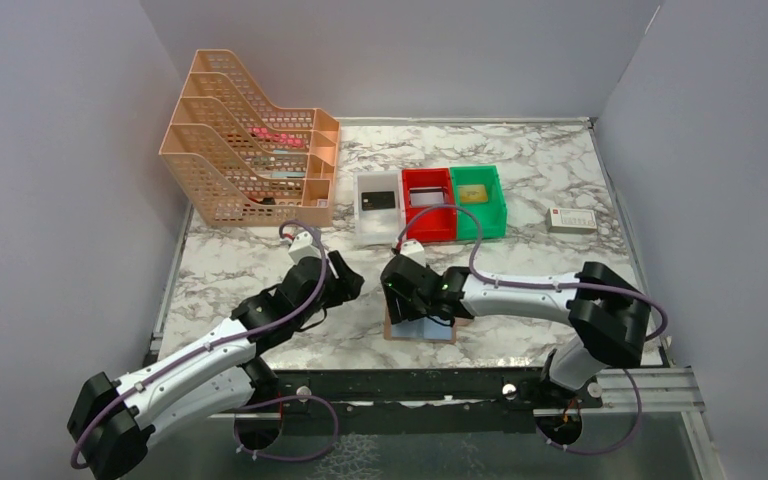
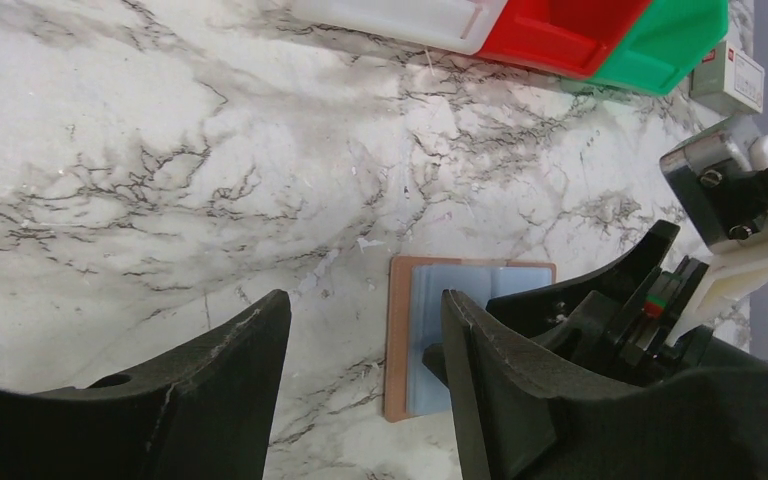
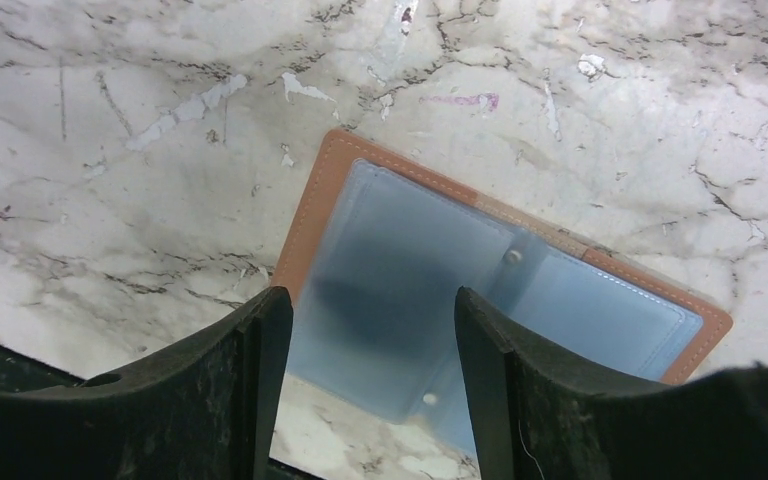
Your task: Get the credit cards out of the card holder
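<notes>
Right gripper (image 3: 368, 305) spread over open card holder (image 3: 600, 305), half hidden in top view; left gripper (image 2: 365, 305) spread, empty

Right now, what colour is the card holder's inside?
Pale blue; the card holder shows best in right wrist view.

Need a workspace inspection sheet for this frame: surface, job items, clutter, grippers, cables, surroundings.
Surface: marble-pattern table.
Job's things: card holder spread open flat at the near edge, blue panels up; black card in white bin.
Clutter: red bin, green bin, file organizer, small white box.
Grippers: left gripper open over bare marble; right gripper open above the holder, holding nothing.
Cables: purple cables along both arms.
Surroundings: grey walls.
</notes>
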